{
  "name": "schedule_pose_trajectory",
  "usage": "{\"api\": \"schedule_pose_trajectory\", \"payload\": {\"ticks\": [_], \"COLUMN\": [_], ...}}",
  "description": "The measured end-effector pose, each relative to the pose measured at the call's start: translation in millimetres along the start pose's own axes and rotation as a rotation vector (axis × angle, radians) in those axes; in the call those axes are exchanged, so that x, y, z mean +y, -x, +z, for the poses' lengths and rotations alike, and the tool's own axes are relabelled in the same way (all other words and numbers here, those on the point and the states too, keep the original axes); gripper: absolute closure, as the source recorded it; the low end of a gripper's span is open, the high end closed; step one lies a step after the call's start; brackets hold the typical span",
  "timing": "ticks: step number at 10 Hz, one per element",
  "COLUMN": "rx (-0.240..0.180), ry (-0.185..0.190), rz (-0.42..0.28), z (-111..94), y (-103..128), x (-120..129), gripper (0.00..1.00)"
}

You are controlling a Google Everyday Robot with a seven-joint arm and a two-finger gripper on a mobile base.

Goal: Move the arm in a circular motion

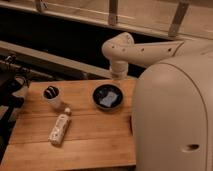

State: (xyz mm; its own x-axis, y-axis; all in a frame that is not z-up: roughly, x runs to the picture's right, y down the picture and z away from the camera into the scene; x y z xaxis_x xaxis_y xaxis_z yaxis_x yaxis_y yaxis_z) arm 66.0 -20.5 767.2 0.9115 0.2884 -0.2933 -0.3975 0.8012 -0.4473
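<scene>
The arm (175, 110) is large, smooth and white and fills the right side of the camera view. Its thick near segment covers the right edge of the wooden table (90, 145). A thinner segment runs left from it to a rounded joint (119, 49), then a short link points down to the table's far edge (118, 74), just behind a dark bowl (108, 96). The gripper shows at the lower end of that short link.
On the table stand a white cup with dark contents (51, 95), the dark bowl holding a pale blue item, and a white bottle (60, 129) lying on its side. A dark ledge and railing run behind the table. Dark equipment (10, 82) sits at the left.
</scene>
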Motion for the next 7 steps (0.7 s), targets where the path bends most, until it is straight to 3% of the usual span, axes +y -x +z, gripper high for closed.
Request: {"api": "schedule_pose_trajectory", "payload": {"ticks": [5, 7], "rx": [-0.005, -0.007], "ry": [-0.037, -0.047], "rz": [-0.049, -0.065], "z": [-9, -16], "y": [18, 21], "x": [27, 55], "gripper": [1.00, 1.00]}}
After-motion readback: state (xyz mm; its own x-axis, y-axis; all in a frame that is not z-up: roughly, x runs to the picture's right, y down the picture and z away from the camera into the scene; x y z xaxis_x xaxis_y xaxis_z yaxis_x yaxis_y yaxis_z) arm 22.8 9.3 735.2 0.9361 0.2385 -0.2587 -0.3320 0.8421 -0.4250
